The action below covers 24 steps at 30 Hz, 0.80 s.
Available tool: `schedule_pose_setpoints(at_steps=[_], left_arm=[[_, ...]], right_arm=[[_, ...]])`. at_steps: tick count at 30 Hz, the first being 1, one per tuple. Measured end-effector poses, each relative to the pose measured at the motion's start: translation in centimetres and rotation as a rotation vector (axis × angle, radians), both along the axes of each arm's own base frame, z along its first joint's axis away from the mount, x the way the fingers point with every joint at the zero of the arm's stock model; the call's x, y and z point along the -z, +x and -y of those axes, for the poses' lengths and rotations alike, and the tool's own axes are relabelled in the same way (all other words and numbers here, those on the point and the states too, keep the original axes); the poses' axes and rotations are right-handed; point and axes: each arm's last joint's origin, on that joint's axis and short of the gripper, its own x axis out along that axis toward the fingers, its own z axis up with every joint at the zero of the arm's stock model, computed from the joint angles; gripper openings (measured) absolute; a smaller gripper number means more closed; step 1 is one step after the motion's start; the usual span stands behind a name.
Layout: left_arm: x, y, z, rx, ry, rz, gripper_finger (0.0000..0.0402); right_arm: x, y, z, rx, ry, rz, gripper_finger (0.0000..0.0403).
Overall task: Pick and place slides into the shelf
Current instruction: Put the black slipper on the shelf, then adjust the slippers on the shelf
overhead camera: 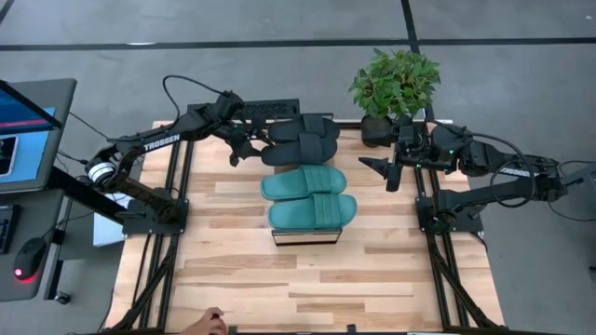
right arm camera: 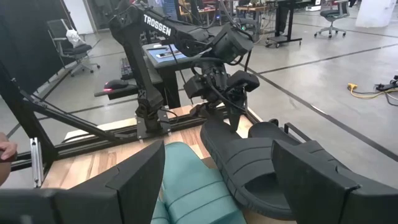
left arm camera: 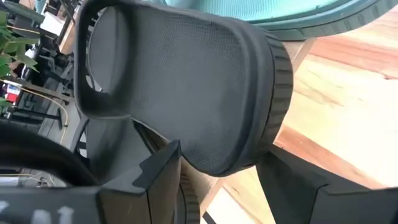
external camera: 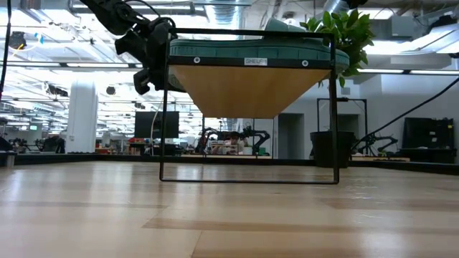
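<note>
Two teal slides (overhead camera: 307, 195) lie side by side on top of the shelf (overhead camera: 304, 236). Two black slides sit beyond them toward the far edge: the nearer one (overhead camera: 300, 149) beside the teal pair, the farther one (overhead camera: 307, 126) behind it. My left gripper (overhead camera: 247, 146) stands at the left end of the nearer black slide (left arm camera: 186, 87), part open. My right gripper (overhead camera: 384, 169) hangs open to the right of the shelf, touching nothing. In the low view the shelf (external camera: 251, 86) shows as a wood board on a thin dark frame. My left gripper is around the edge of the nearer black slide's sole at its rounded left end (left arm camera: 217, 165). In the right wrist view the fingers (right arm camera: 231, 115) come down on it from above and the left. The slide lies about level beside the teal pair; whether it is lifted clear I cannot tell.
A potted plant (overhead camera: 396, 82) stands at the far right corner behind my right arm. A dark keyboard (overhead camera: 270, 110) lies at the far edge. A monitor (overhead camera: 23, 135) sits off the table's left. A person's hand (overhead camera: 209, 322) shows at the near edge.
</note>
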Motion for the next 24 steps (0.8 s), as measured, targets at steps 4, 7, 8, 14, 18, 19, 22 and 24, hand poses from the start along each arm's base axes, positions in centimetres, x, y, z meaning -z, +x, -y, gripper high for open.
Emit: schedule_pose_setpoints(at_steps=[4, 7, 8, 14, 18, 19, 22, 24], left_arm=[[0.0, 0.0, 0.0, -0.012, 0.009, -0.008, 0.0195], [-0.1, -0.1, -0.1, -0.034, 0.029, -0.019, 0.0195], [-0.3, -0.2, 0.0, -0.040, 0.037, -0.016, 0.0195], [-2.5, -1.3, 1.0, -0.051, 0.077, 0.043, 0.0195], [-3.8, -2.0, 1.7, -0.061, 0.080, 0.077, 0.0194], [-3.9, -2.1, 1.8, -0.065, 0.077, 0.080, 0.0194], [-4.0, -2.3, 1.9, -0.075, 0.066, 0.069, 0.0194], [-3.8, -2.4, 2.0, -0.089, 0.061, 0.049, 0.0194]], right_arm=[[0.0, 0.0, 0.0, 0.000, 0.000, 0.000, 0.0286], [0.0, 0.0, 0.0, 0.000, 0.000, 0.000, 0.0286], [0.0, 0.0, 0.0, 0.000, 0.000, 0.000, 0.0286], [0.0, 0.0, 0.0, 0.000, 0.000, 0.000, 0.0286], [0.0, 0.0, 0.0, 0.000, -0.001, -0.003, 0.0286], [0.0, 0.0, 0.0, 0.000, -0.001, -0.004, 0.0286], [0.1, 0.0, 0.0, 0.000, -0.002, -0.008, 0.0286], [0.1, 0.0, 0.0, 0.000, -0.002, -0.008, 0.0286]])
